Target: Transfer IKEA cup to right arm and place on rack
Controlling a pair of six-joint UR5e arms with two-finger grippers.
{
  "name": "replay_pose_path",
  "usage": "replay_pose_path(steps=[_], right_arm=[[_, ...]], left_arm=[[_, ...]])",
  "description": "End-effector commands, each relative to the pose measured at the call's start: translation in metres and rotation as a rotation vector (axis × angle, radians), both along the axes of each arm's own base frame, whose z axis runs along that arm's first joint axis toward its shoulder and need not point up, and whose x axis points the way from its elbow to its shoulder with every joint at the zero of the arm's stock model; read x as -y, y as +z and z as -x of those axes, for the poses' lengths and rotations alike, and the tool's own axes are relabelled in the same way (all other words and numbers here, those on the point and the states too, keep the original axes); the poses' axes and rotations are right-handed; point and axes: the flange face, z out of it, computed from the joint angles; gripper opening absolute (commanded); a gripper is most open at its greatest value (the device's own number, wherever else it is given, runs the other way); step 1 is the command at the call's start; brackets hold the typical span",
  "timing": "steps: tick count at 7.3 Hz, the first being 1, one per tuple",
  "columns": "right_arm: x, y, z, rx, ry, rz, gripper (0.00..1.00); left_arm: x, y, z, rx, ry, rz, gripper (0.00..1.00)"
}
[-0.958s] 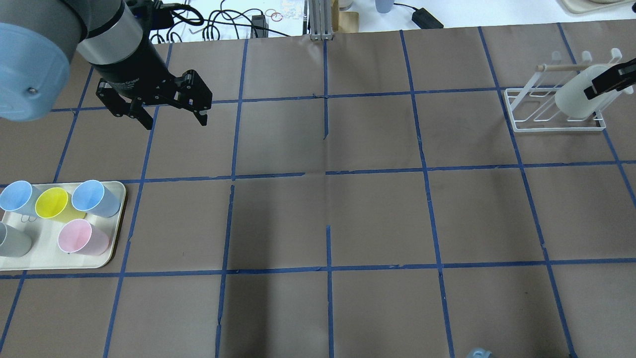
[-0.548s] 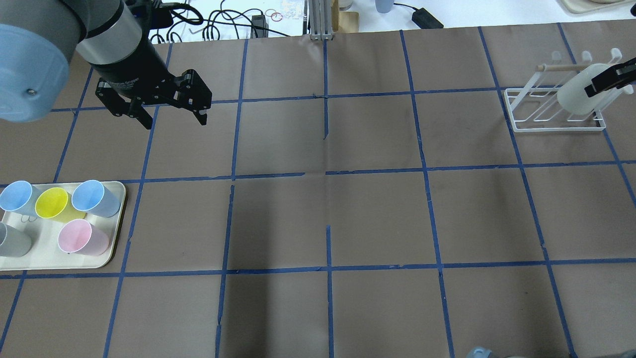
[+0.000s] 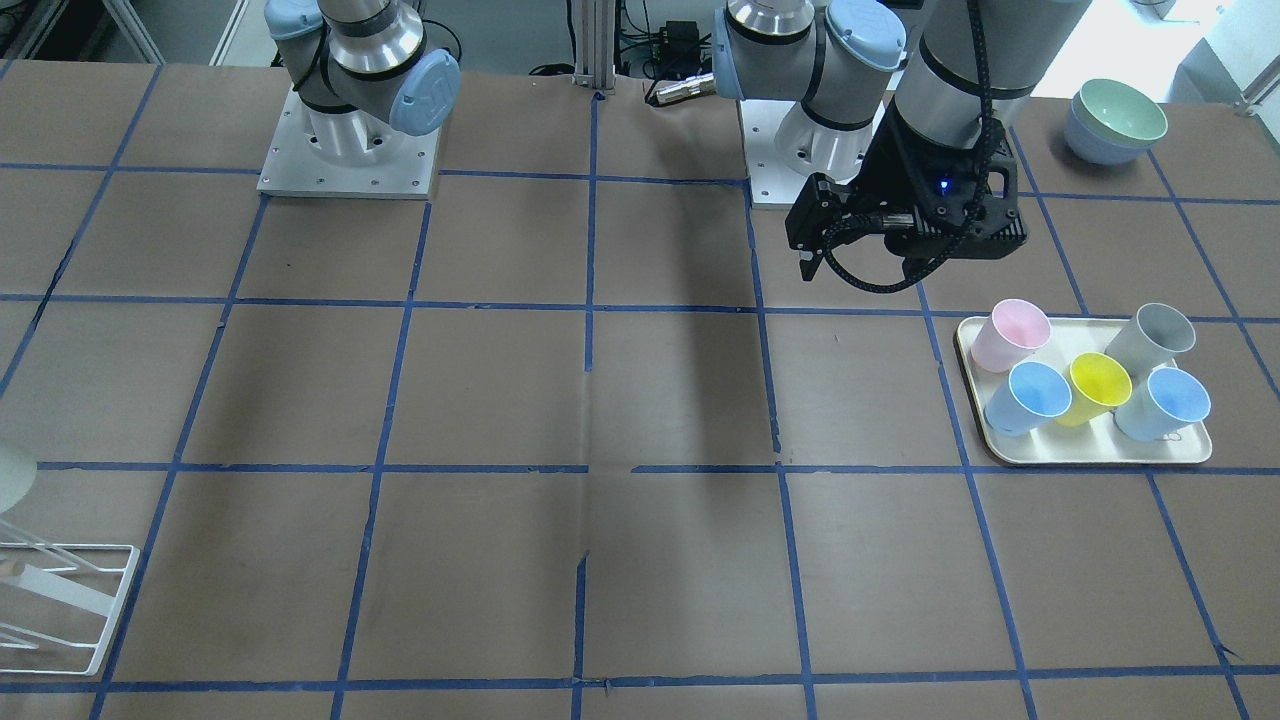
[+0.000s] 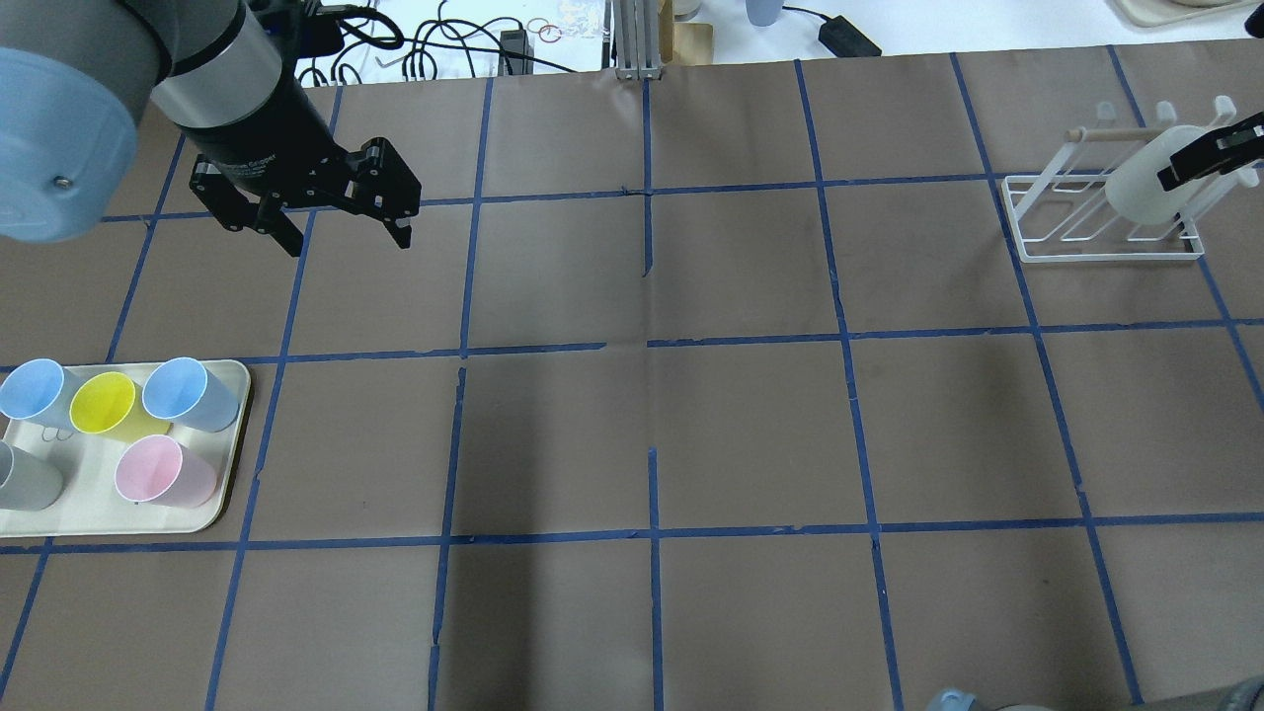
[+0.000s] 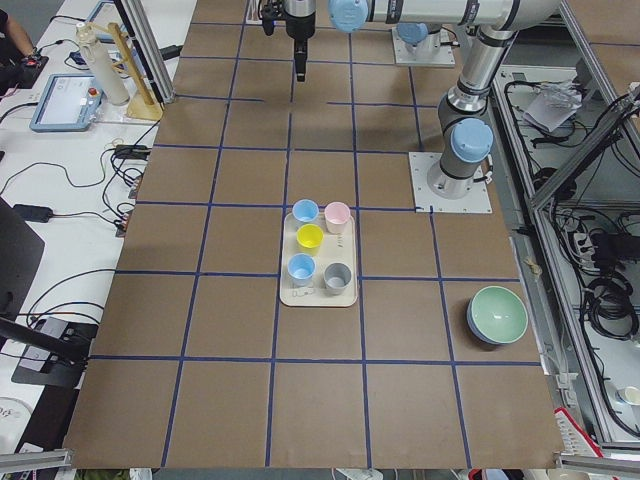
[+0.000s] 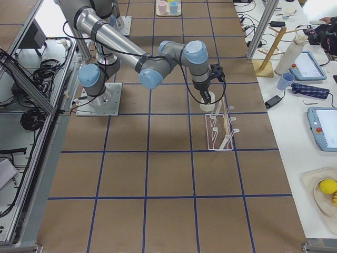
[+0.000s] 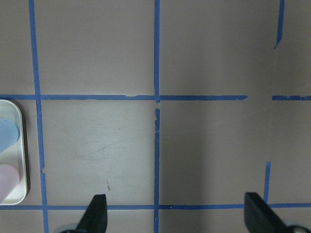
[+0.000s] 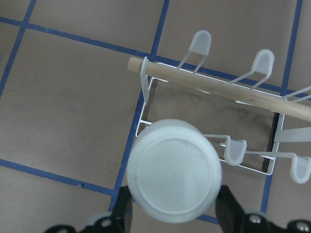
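Now the jaws of the right arm (image 6: 124, 46) clamp the IKEA cup (image 8: 173, 177), base toward the wrist, over one end of the rack (image 4: 1106, 258); contact with a prong I cannot tell. Released off-centre, it would likely miss the prong, topple and roll along the bench (image 4: 652, 444). Well apart from the rack, the jaws of the left arm (image 4: 247, 109) gape empty.
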Motion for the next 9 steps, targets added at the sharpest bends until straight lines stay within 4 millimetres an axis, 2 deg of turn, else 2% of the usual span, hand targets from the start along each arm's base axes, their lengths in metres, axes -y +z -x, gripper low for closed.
replay_pose_path(steps=[1, 7, 9], right_arm=[[0.004, -0.009, 0.001, 0.015, -0.024, -0.010, 0.00], [0.016, -0.039, 0.006, 0.037, -0.051, -0.035, 0.00], [0.017, -0.042, 0.006, 0.040, -0.049, -0.039, 0.00]], left_arm=[[0.000, 0.000, 0.000, 0.000, 0.000, 0.000, 1.00], [-0.001, 0.001, 0.000, -0.002, 0.000, 0.002, 1.00], [-0.001, 0.001, 0.000, -0.002, 0.000, 0.002, 1.00]])
